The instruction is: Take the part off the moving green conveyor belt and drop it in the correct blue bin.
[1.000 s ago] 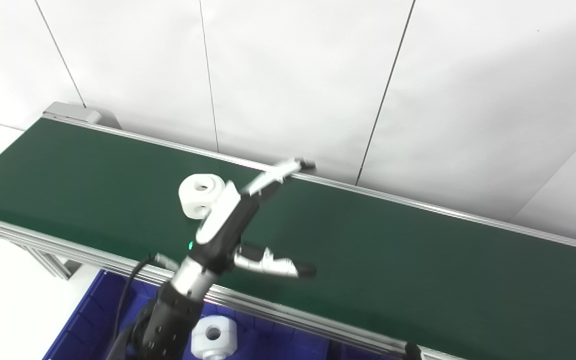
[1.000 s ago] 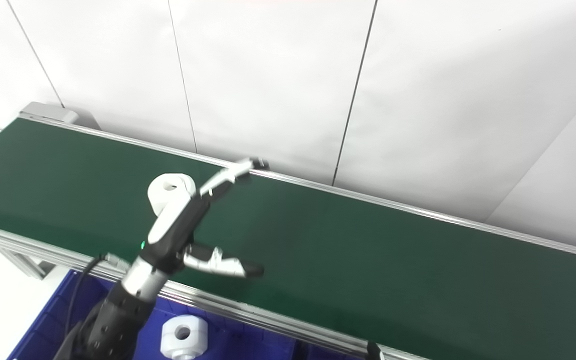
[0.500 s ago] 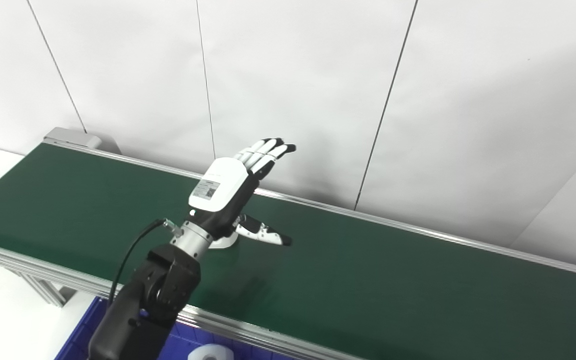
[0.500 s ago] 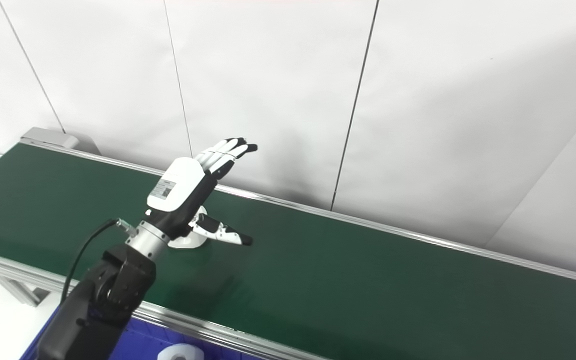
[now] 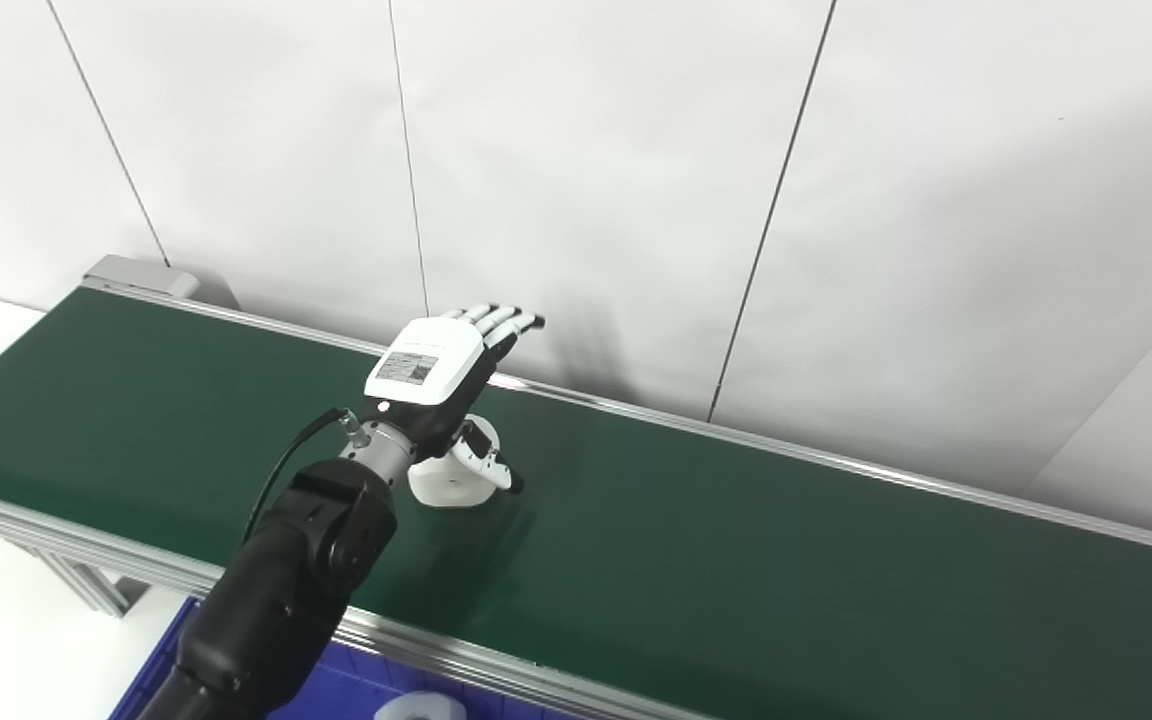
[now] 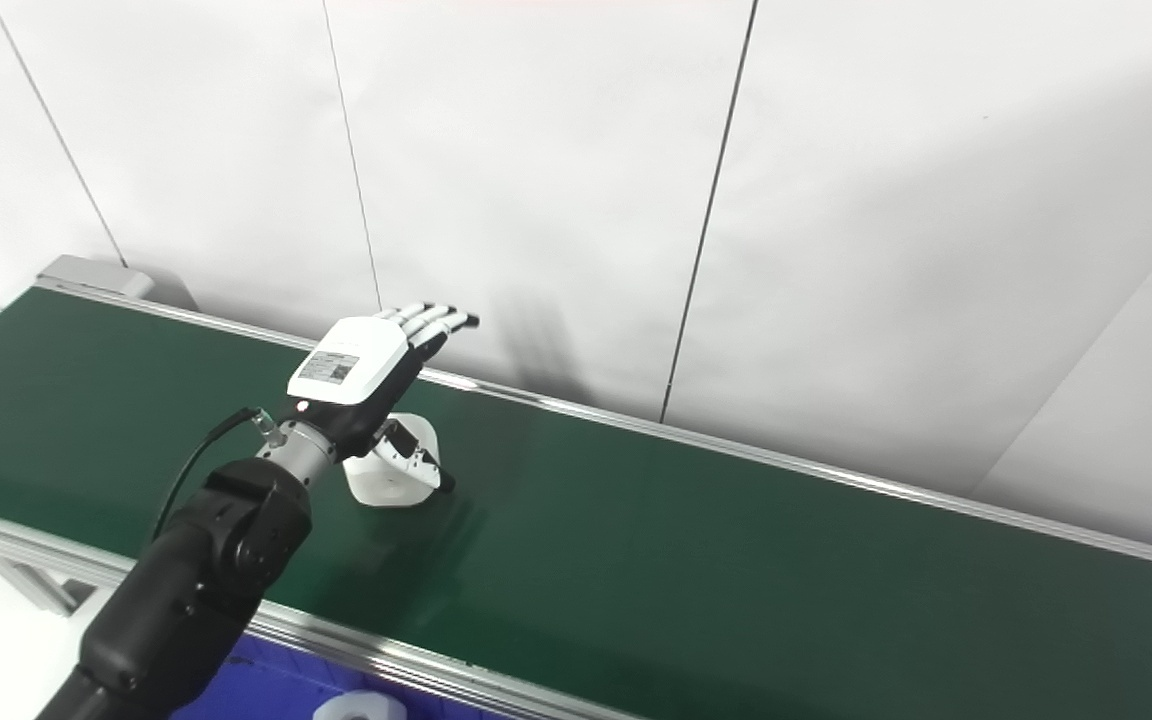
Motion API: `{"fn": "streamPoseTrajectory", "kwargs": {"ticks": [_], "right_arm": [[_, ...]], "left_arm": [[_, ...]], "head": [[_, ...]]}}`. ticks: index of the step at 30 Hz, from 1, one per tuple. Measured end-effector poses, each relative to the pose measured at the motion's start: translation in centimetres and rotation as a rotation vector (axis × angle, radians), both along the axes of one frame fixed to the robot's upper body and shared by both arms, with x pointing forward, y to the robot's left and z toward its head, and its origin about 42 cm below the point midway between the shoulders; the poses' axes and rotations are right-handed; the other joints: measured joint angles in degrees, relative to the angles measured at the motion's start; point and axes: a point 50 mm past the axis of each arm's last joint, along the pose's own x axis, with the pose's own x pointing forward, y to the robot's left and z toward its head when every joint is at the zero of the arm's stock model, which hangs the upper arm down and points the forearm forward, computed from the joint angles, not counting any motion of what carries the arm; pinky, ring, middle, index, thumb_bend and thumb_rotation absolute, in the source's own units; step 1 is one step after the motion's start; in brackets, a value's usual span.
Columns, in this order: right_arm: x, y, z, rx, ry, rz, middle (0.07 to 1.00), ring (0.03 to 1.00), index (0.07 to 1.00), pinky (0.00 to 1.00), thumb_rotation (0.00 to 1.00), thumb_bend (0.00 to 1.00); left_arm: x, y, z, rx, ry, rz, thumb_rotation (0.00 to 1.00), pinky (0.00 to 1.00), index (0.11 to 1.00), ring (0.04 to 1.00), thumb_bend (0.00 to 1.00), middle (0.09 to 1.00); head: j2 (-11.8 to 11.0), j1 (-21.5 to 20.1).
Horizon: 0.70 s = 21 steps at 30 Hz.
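Note:
A white blocky part with round holes sits on the green conveyor belt, near its left half. My left hand hovers just above it, palm down, with the fingers stretched flat toward the wall. The thumb hangs down across the front of the part. The hand is open and holds nothing; it hides the part's top. My right hand is out of both views.
A blue bin shows below the belt's near rail at the bottom edge, with another white part in it. A grey motor housing caps the belt's far left end. White wall panels stand right behind the belt.
The camera tilted up after the first frames. My left hand turned palm down over the part, then lowered, and the thumb came to hang near the part's front.

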Motion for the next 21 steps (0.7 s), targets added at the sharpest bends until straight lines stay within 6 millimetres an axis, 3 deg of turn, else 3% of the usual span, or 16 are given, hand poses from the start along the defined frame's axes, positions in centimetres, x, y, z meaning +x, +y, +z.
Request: {"fn": "streamPoseTrajectory", "kwargs": {"ticks": [3,12,21], "right_arm": [[-0.1,0.0,0.1,0.0,-0.001,0.001,1.0,0.995,1.0,1.0,0.96,0.87],[-0.1,0.3,0.8,0.009,-0.027,0.01,1.0,0.999,1.0,1.0,0.96,0.87],[0.0,0.7,0.9,0.018,-0.031,0.009,1.0,0.99,1.0,0.99,0.95,0.86]], "left_arm": [[0.0,0.0,-0.4,0.012,0.079,0.008,0.19,0.88,0.896,0.918,1.0,0.914],[-0.2,-0.8,-1.7,-0.003,0.377,0.021,0.23,0.72,0.888,0.88,1.0,0.906],[1.7,-1.7,-3.0,0.003,0.381,0.02,0.24,0.73,0.855,0.85,1.0,0.878]], "head": [[0.8,-0.1],[1.9,-0.8],[2.1,-1.6]]}}
